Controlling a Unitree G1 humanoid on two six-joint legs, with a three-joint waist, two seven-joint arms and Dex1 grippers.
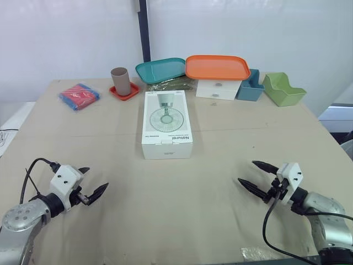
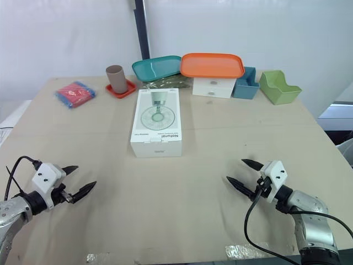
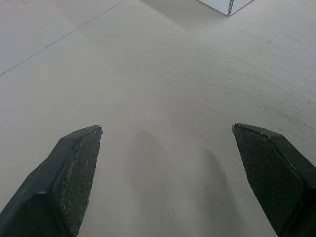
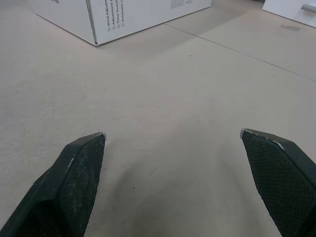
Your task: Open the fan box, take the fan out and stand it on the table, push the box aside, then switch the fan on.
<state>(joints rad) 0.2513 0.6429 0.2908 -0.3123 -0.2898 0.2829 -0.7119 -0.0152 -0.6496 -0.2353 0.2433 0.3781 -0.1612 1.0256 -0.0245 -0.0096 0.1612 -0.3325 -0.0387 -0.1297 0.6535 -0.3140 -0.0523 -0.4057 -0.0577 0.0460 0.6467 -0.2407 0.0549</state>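
A white fan box (image 1: 167, 124) printed with a fan picture lies flat and closed in the middle of the beige table (image 1: 209, 165); its corner shows in the right wrist view (image 4: 118, 17) and the left wrist view (image 3: 227, 5). My left gripper (image 1: 91, 184) rests open near the front left edge, well short of the box. My right gripper (image 1: 258, 178) is open at the front right, also apart from the box. Both hold nothing; their black fingertips (image 3: 79, 158) (image 4: 81, 168) stand wide over bare table.
Along the back stand a brown cup (image 1: 121, 81) on a red coaster, a teal tray (image 1: 161, 69), an orange tray (image 1: 217, 67) on a white drawer box (image 1: 218, 89), a blue bin (image 1: 251, 86) and a green bin (image 1: 282, 89). A red-blue cloth (image 1: 79, 96) lies back left.
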